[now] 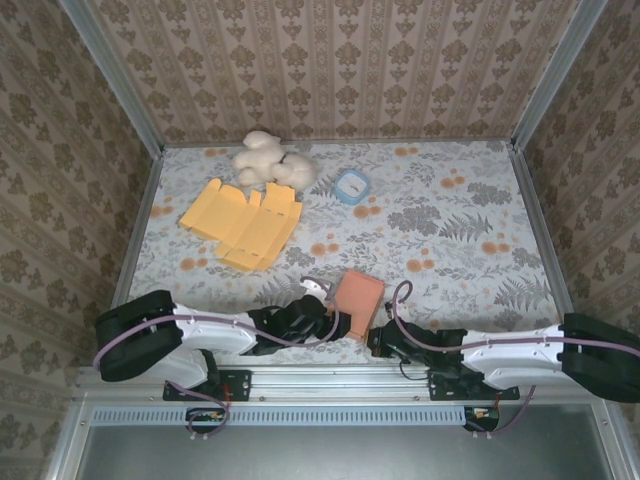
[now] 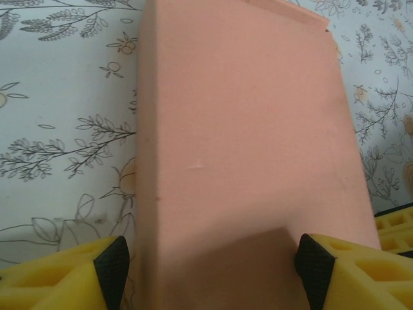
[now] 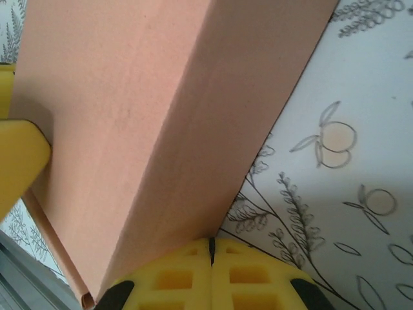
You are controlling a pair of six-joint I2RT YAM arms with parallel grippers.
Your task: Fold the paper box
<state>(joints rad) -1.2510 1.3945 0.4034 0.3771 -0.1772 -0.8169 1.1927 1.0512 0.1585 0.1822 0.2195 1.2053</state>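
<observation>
Floral cloth (image 1: 450, 230) covered the table, and the paper box (image 1: 358, 300) sat at its near edge, between your two arms. Your left gripper (image 2: 213, 265) was spread wide, over the box's near end, one pad beside its left edge and the other above its top face. Your right gripper (image 3: 211, 258) was closed, pads together, right at the box's lower edge; whether a thin flap was pinched there, I could not tell. You seemed to be midway through shaping the walls. The next move called for holding the body firmly while creasing a panel squarely along its fold.
</observation>
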